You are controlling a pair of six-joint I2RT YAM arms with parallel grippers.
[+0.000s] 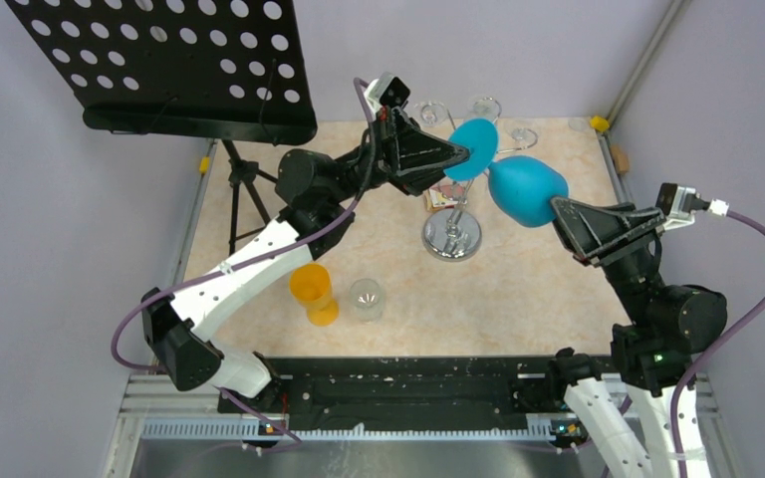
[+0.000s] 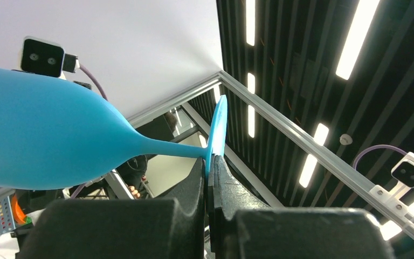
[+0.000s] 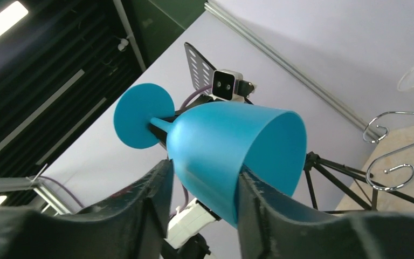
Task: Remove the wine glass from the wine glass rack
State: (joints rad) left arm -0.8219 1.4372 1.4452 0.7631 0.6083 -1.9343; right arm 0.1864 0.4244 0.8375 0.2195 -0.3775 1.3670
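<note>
The glass (image 1: 523, 189) is hanging sideways above the rack (image 1: 451, 237), seemingly clear of its arms; the left gripper (image 2: 210, 170) is pinching the foot (image 2: 219, 124); the right gripper (image 3: 204, 174) is closing on the bowl (image 3: 237, 140); moving it away is what is remaining.

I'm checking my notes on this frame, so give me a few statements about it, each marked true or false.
1. The left jaws pinch the foot of the blue wine glass. True.
2. The glass hangs upside down from the rack. False: it lies sideways, held by the left arm.
3. The right jaws sit either side of the bowl. True.
4. The orange cup sits on the rack's base. False: it stands on the table beside a clear cup.
</note>
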